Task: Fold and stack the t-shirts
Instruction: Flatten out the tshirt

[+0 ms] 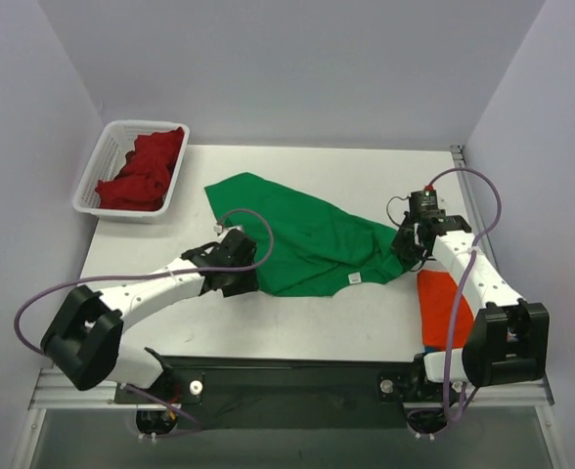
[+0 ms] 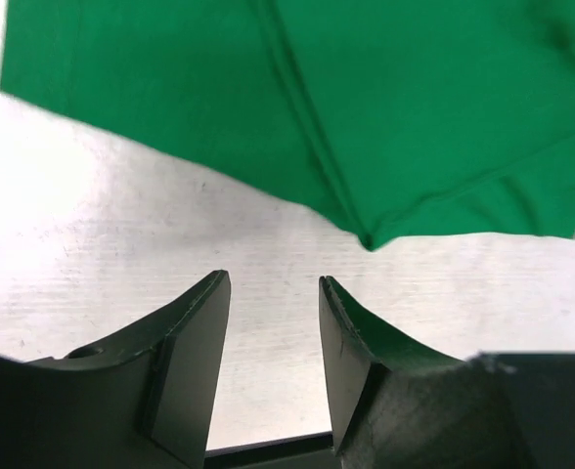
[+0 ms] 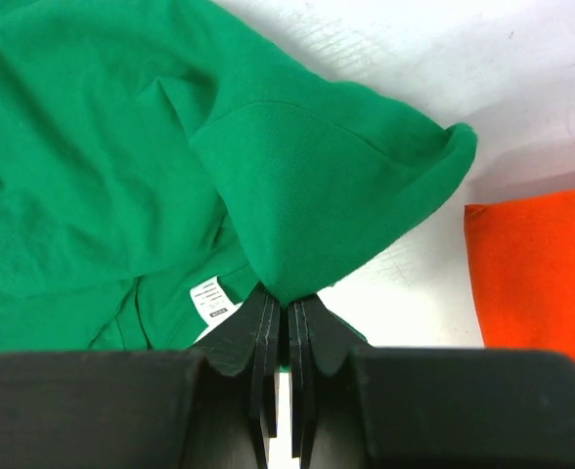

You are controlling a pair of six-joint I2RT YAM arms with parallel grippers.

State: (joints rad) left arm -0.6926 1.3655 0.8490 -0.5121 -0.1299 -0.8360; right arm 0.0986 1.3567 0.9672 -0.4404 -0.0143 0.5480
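A bright green t-shirt (image 1: 302,234) lies rumpled across the table middle, its white neck label (image 1: 354,277) near the front edge. My right gripper (image 1: 408,246) is shut on the shirt's right edge; in the right wrist view the green cloth (image 3: 297,195) is pinched between the jaws at my gripper (image 3: 287,305), beside the label (image 3: 214,301). My left gripper (image 1: 241,270) is open and empty, just off the shirt's front left corner (image 2: 366,239), fingertips (image 2: 216,285) over bare table. A folded orange t-shirt (image 1: 436,308) lies at the right. Dark red shirts (image 1: 146,171) fill the basket.
The white slotted basket (image 1: 97,161) stands at the table's back left corner. The orange shirt also shows in the right wrist view (image 3: 542,264). Grey walls close in the table on three sides. The table's front edge runs just ahead of the arm bases.
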